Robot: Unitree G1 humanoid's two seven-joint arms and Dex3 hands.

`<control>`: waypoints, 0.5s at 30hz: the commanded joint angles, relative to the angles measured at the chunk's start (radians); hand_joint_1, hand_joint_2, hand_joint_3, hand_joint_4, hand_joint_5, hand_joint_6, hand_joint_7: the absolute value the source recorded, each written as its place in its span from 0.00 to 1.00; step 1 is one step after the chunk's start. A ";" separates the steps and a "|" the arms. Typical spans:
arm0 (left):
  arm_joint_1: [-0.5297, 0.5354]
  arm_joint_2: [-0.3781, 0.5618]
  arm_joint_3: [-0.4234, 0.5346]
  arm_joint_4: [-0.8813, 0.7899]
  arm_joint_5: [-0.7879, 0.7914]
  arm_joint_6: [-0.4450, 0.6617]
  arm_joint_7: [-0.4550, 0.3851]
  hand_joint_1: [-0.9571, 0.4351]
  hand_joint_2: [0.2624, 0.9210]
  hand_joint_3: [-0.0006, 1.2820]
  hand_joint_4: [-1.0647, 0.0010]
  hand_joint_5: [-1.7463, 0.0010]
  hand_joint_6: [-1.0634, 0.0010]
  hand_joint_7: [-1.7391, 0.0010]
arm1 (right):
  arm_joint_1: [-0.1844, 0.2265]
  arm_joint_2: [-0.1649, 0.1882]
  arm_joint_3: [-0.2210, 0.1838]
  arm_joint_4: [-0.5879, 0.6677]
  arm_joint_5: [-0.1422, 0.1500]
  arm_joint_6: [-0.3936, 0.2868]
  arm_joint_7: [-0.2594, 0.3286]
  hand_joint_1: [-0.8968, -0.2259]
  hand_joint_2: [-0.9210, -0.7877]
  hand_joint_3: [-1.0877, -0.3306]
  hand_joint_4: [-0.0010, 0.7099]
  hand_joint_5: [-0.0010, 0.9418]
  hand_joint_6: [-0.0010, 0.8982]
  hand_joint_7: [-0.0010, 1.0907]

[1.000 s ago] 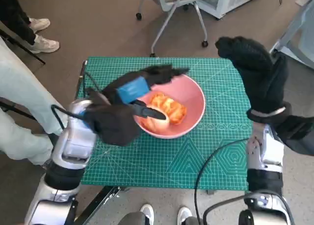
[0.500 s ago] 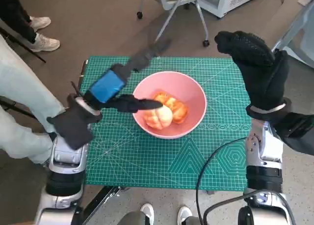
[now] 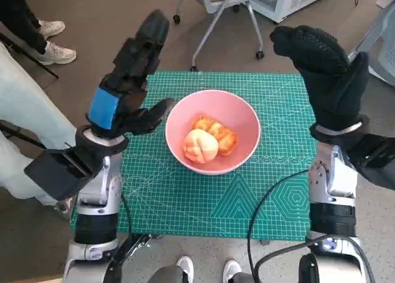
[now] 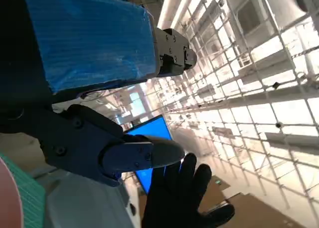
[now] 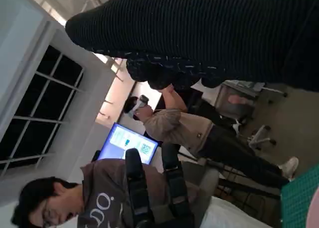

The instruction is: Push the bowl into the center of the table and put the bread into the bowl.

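A pink bowl (image 3: 241, 119) sits near the middle of the green cutting mat (image 3: 185, 196). Inside it lie a pale round bun (image 3: 200, 146) and an orange-glazed bread piece (image 3: 216, 131). My left hand (image 3: 126, 82) is raised above the mat's left side, fingers spread and pointing up, holding nothing. My right hand (image 3: 324, 73) in the black glove is lifted over the mat's right edge, also empty. The left wrist view shows my left hand (image 4: 89, 88) against the ceiling, with the gloved right hand (image 4: 182, 198) beyond. The right wrist view shows the glove (image 5: 209, 34) across its top.
An office chair (image 3: 216, 5) stands behind the table. A person's legs (image 3: 24, 116) are at the left, with shoes (image 3: 52, 45) nearby. Two people (image 5: 189, 128) appear in the right wrist view, with a lit screen (image 5: 129, 143).
My left hand has let go of the bread, risen from above the bowl and swung up to the left with fingers spread. The pale bun now lies uncovered in the bowl. The right hand has barely moved.
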 commanded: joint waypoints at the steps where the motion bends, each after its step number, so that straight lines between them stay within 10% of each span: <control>1: -0.044 0.008 0.020 0.038 -0.052 -0.015 -0.026 0.17 1.00 0.50 0.90 0.98 0.80 0.96 | -0.002 -0.002 0.003 -0.002 -0.011 -0.005 -0.012 0.32 0.00 0.46 0.26 0.00 0.12 0.32; 15: -0.092 0.036 0.029 0.077 -0.085 -0.014 -0.075 0.13 1.00 0.50 0.90 0.99 0.82 0.96 | -0.018 0.016 0.013 0.023 -0.036 -0.049 -0.038 0.32 0.00 0.47 0.27 0.00 0.16 0.28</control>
